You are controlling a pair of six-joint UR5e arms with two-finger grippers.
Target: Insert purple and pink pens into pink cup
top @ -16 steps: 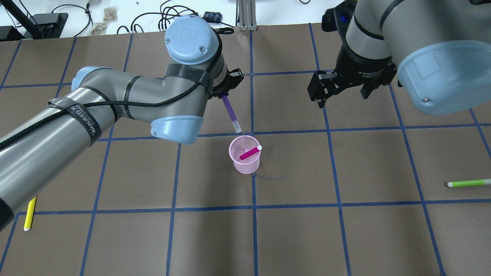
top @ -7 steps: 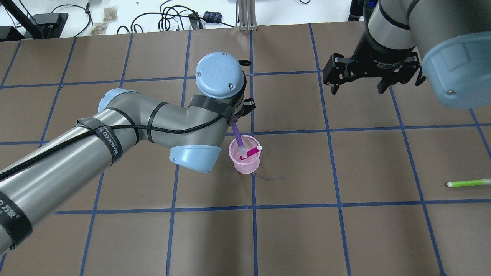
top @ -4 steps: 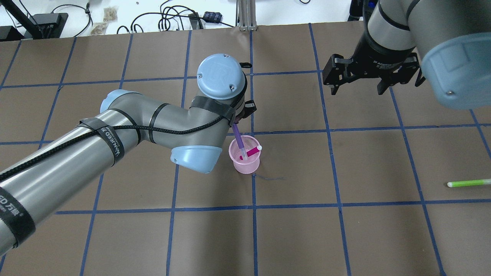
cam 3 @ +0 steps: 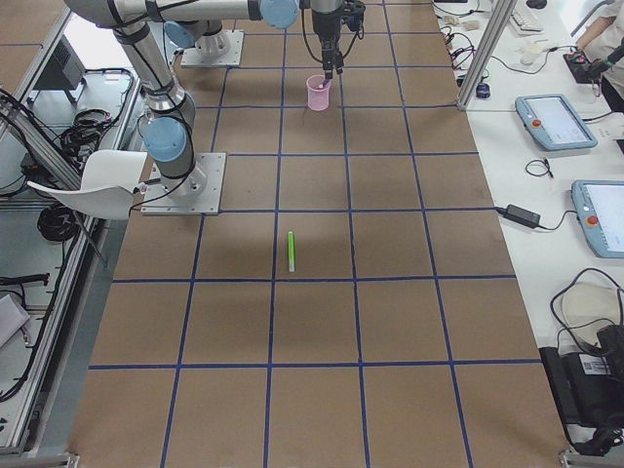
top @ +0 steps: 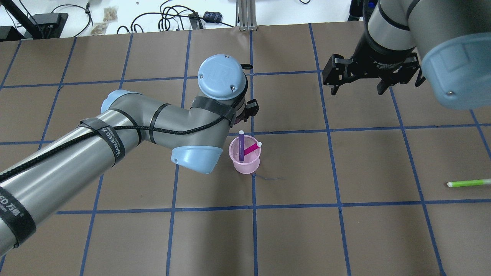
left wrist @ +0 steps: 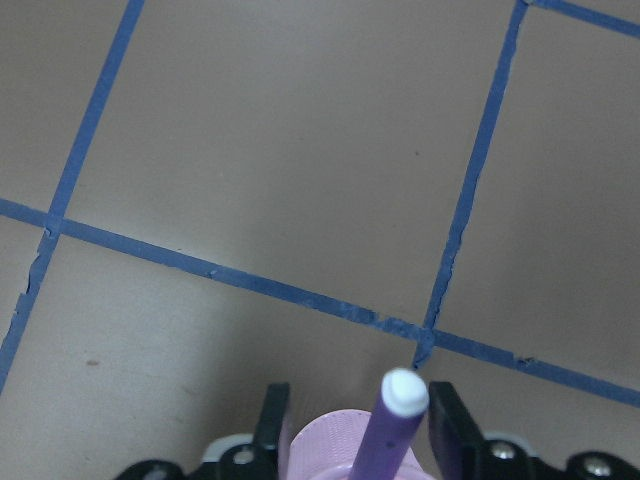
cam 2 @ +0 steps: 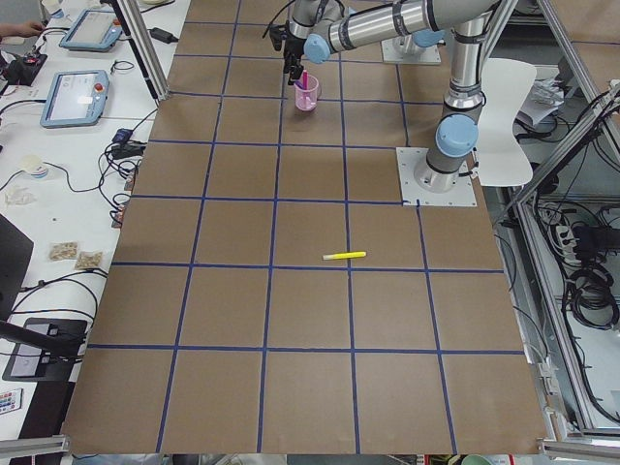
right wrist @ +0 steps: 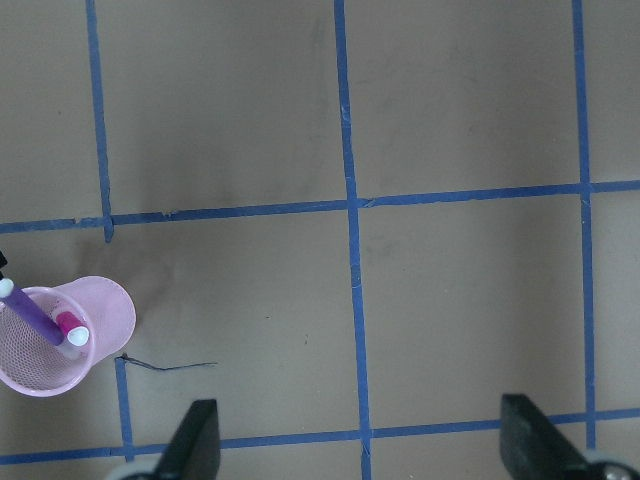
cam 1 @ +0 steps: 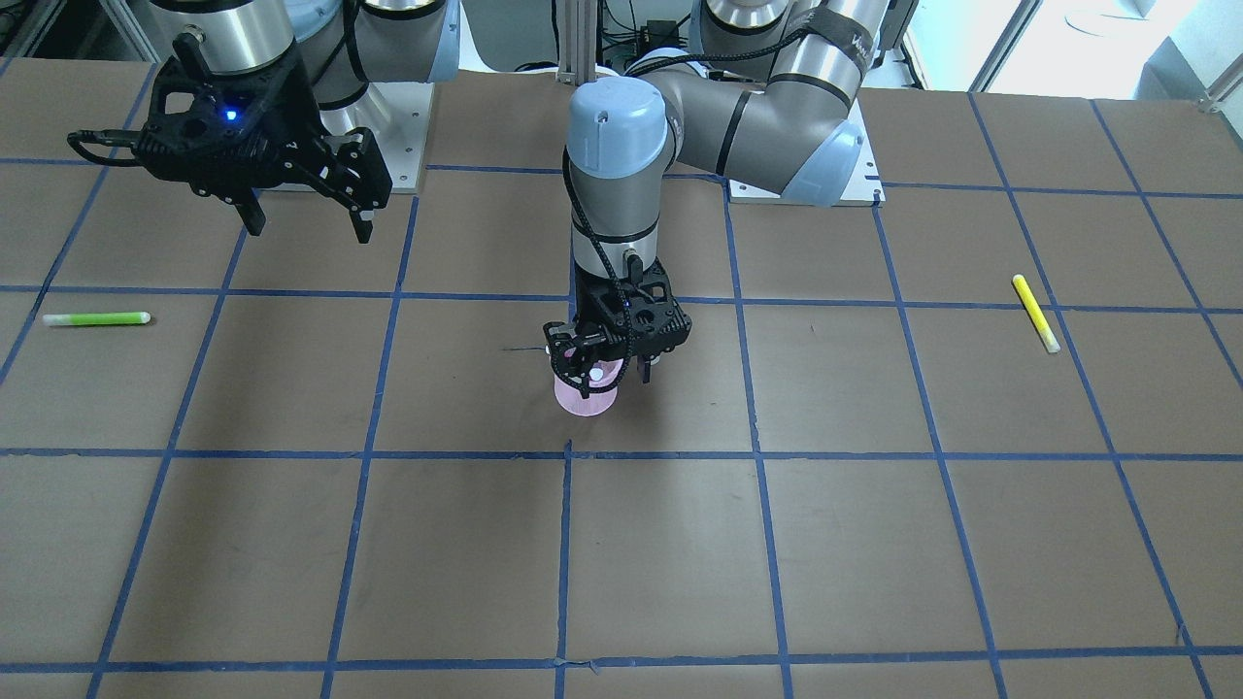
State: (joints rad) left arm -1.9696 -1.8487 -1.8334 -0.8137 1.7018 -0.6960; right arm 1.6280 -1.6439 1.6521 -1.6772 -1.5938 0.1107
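Purple pen [top: 241, 146] now stands free in the pink cup [top: 245, 167], top at the 12 o'clock rim, no longer held; pink pen [top: 251, 149] leans toward 2 o'clock. Left gripper [left wrist: 357, 425] spread, empty, straddling the purple cap; right gripper [top: 356, 89] wide, empty. Both insertions judged complete.

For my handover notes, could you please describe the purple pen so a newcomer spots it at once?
Near the middle of the table stands a pink cup. Two pens lean inside it; the purple pen is the darker one, beside the brighter pink pen.
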